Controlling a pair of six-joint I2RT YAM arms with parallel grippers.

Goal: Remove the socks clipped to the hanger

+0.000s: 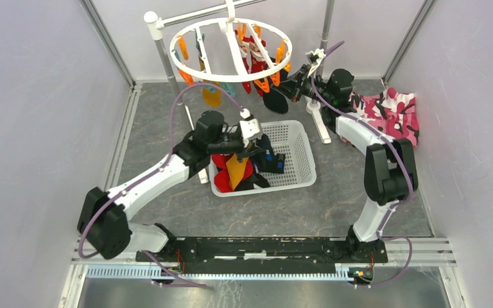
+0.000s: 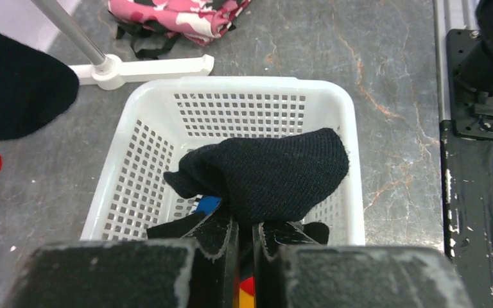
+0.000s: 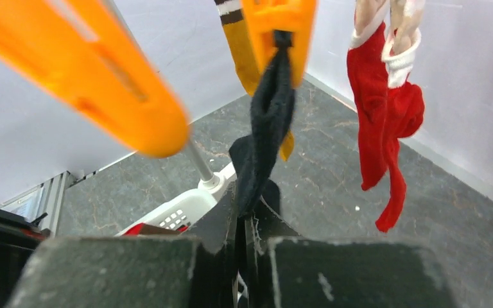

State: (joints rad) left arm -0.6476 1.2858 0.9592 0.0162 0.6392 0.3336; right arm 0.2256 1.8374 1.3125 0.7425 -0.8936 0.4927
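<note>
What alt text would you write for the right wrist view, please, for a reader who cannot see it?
The right gripper is shut on a black sock that hangs from an orange clip. Red socks with white cuffs and a mustard sock hang behind it, with a white basket corner below.

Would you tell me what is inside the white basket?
A black sock pinched by the left gripper, a red sock and a mustard sock. They hide whatever lies beneath them in the basket.
</note>
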